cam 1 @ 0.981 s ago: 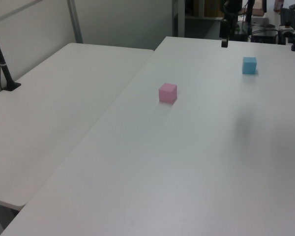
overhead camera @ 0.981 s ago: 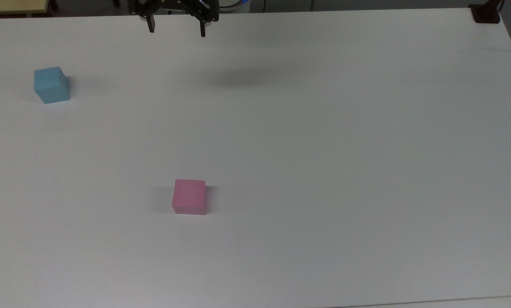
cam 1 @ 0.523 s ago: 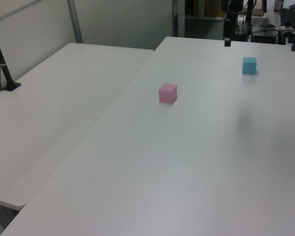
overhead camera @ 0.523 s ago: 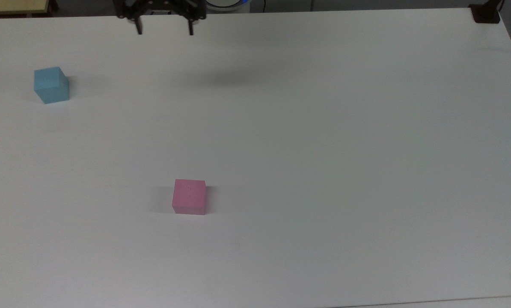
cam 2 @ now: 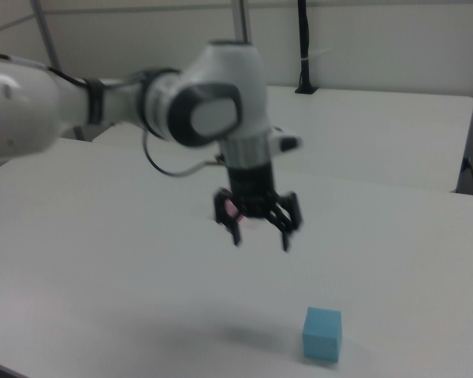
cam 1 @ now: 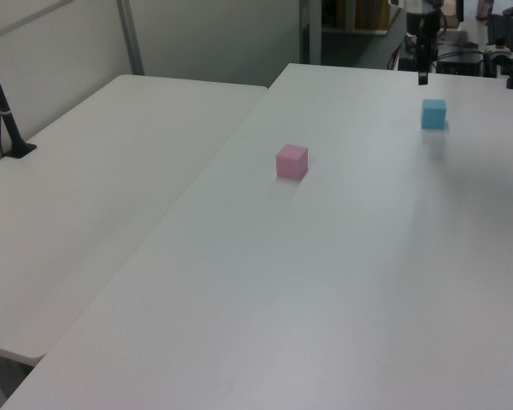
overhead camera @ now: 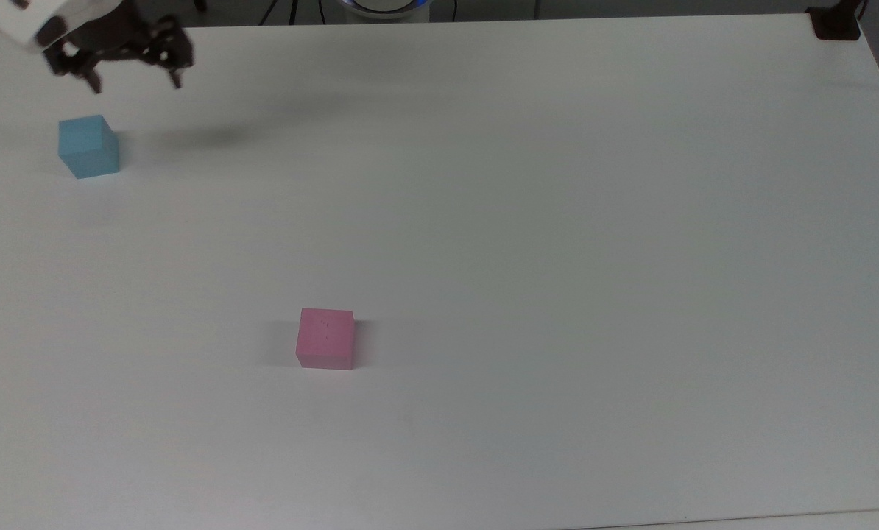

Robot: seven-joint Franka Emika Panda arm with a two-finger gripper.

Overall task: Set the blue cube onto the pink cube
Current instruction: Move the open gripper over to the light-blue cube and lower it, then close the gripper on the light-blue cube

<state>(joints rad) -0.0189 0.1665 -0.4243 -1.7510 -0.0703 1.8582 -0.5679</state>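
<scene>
My pincer [overhead camera: 136,81] hangs released and empty, fingers spread, above the worktop [overhead camera: 557,221] near the blue cube [overhead camera: 88,146] without touching it. The blue cube sits flat at the top view's far left. The pink cube [overhead camera: 326,338] rests well apart from it, toward the top view's lower middle.

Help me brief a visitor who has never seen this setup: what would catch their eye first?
Two small cubes on a bare white table: the blue cube near the top view's left edge, and the pink cube alone toward the middle. Then the gripper, open and empty, hanging high above the table, off to the side of the blue cube.
</scene>
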